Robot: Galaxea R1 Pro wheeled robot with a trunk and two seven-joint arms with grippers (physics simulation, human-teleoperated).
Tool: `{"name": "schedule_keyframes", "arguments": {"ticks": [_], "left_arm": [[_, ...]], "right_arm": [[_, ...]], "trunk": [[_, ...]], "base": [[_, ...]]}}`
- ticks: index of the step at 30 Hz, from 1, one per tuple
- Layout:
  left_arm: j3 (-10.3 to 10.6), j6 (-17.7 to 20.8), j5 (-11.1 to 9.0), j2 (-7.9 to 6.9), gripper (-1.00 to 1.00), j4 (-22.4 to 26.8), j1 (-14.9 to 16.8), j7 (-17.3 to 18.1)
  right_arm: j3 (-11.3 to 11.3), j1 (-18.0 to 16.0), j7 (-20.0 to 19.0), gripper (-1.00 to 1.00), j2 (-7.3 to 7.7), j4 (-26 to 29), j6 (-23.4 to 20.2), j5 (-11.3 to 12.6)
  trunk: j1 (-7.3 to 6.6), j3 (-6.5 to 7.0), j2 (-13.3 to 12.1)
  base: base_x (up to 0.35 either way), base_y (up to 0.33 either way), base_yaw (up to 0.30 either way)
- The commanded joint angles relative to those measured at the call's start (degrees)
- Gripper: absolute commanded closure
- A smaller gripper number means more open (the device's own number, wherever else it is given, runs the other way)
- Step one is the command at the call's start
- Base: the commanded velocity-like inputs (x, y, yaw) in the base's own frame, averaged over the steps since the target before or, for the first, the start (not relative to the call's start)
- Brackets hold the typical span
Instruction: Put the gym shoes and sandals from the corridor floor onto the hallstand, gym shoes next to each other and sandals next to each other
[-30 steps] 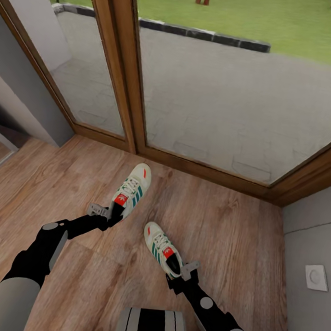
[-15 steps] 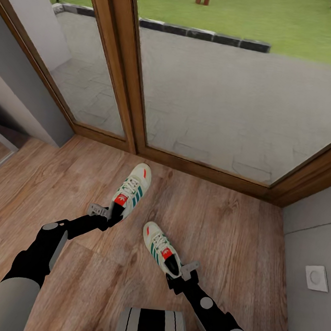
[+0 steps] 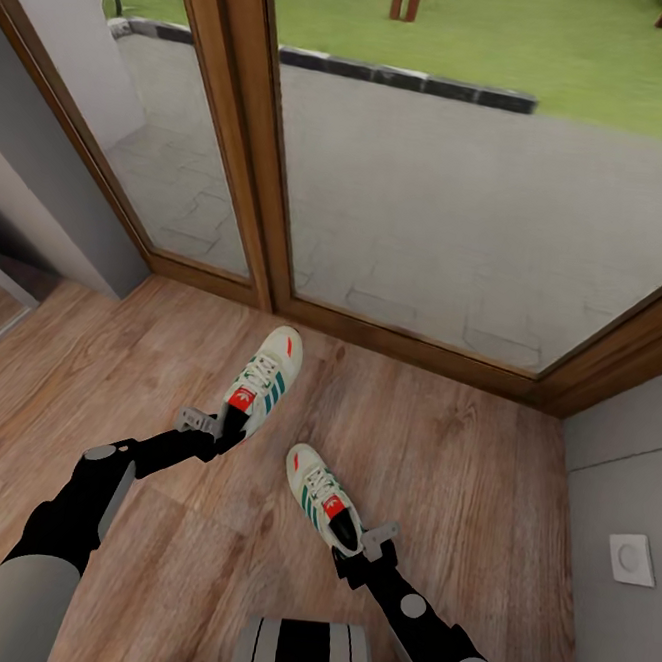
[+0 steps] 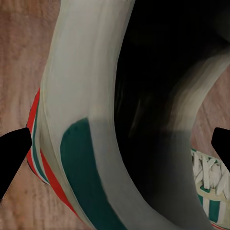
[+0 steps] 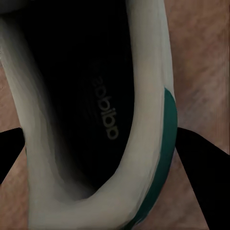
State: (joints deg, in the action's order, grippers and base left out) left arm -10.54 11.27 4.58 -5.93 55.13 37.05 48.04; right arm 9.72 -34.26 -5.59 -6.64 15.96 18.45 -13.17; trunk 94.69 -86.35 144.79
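Two white gym shoes with green stripes are held above the wood-plank corridor floor [image 3: 460,463], toes toward the glass door. My left gripper [image 3: 224,424] is shut across the heel of the farther shoe [image 3: 263,380]. My right gripper [image 3: 355,546] is shut across the heel of the nearer shoe [image 3: 319,491]. In the left wrist view the shoe's collar [image 4: 72,96] sits between the dark fingertips [image 4: 12,153]. The right wrist view looks into the other shoe's opening [image 5: 143,96], with a finger [image 5: 201,163] against its side. The sandals and the hallstand are out of view.
A wood-framed glass door [image 3: 237,142] stands just beyond the shoes, with paving and lawn outside. A grey wall with a white switch plate [image 3: 632,556] closes the right side, and another grey wall [image 3: 42,195] the left. My trunk [image 3: 303,655] is at the bottom.
The nearer shoe's toe has shifted slightly left. The camera has tilted a little, moving the outdoor scene. Both arms hold their places.
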Motion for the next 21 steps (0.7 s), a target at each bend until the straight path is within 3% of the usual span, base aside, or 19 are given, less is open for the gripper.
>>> {"name": "schedule_keyframes", "arguments": {"ticks": [1,21], "left_arm": [[-0.2,0.5,0.3,0.04,1.00,0.1,0.0,0.4],[-0.2,0.5,0.4,-0.05,1.00,0.1,-0.1,0.4]], "right_arm": [[-0.2,0.0,-0.1,1.00,-0.03,0.0,0.2,-0.5],[0.0,0.0,0.0,1.00,-0.04,0.4,-0.2,-0.6]], "trunk": [[-0.03,0.19,0.0],[-0.55,4.62,-0.3]], "base": [[0.000,0.000,0.000],[0.000,0.000,0.000]]}}
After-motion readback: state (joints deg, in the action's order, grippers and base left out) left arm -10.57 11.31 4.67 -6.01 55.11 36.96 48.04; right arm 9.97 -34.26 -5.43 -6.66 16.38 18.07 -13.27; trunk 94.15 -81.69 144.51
